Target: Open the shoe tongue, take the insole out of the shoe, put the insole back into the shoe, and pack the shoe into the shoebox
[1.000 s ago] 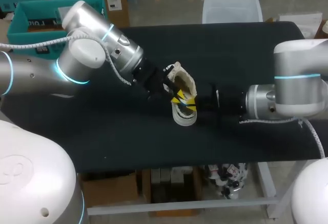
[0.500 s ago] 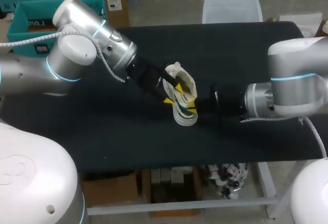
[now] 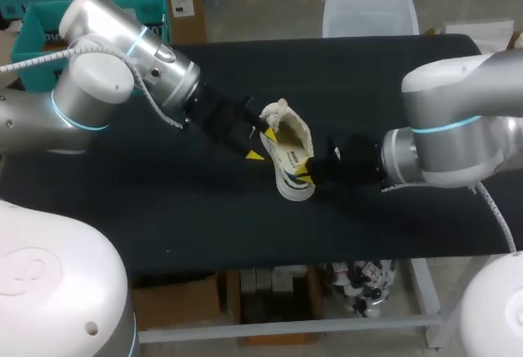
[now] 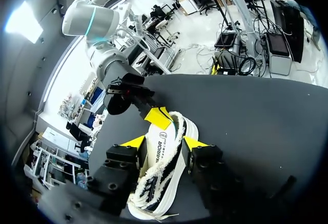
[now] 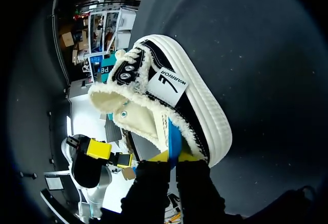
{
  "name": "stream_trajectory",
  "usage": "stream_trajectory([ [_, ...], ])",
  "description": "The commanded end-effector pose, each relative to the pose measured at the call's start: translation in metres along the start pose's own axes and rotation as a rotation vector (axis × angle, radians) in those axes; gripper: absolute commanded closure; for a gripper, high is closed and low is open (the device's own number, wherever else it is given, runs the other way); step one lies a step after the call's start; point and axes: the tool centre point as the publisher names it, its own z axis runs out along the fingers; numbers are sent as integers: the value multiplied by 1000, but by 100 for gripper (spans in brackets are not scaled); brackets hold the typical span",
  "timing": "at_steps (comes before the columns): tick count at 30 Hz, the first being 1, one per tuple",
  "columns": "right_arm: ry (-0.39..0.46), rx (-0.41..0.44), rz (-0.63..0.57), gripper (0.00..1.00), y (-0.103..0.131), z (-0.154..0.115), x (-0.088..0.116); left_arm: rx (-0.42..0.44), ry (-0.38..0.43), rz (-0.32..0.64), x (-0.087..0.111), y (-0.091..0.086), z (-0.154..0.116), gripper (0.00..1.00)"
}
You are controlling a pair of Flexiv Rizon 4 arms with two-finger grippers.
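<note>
Left gripper (image 3: 261, 145) is seen drawn back from the shoe (image 3: 292, 157) toward its own side of the table (image 3: 384, 79). A second ago its yellow tips were set at the shoe's opening; now they are held apart just beside it, and nothing is clamped between them. The right gripper (image 5: 175, 156) is kept at the shoe, its fingers pressed together on a blue strip (image 5: 174, 131) at the rim of the opening. That strip is judged to be the insole's edge. The shoe is left standing on its sole near the table's middle, its opening gaping. The opening step is therefore judged done, with the pull-out handed to the right arm. How much of the insole is gripped cannot be told, since the rest is hidden inside the shoe. In the head view the right fingertips are visible at the shoe's rim. The shoebox is not made out in any view.
</note>
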Motion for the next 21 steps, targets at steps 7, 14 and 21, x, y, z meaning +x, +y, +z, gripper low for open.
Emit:
stream_trajectory([
  [7, -206, -84, -4, 100, 3, 9, -6, -14, -28, -13, 14, -2, -10, 54],
  [14, -200, -103, -16, 100, 0, 6, -2, -23, -43, -21, 18, -1, -17, 54],
  [21, -254, -81, 14, 100, -1, 14, -8, -20, -55, -24, 19, -1, -19, 55],
])
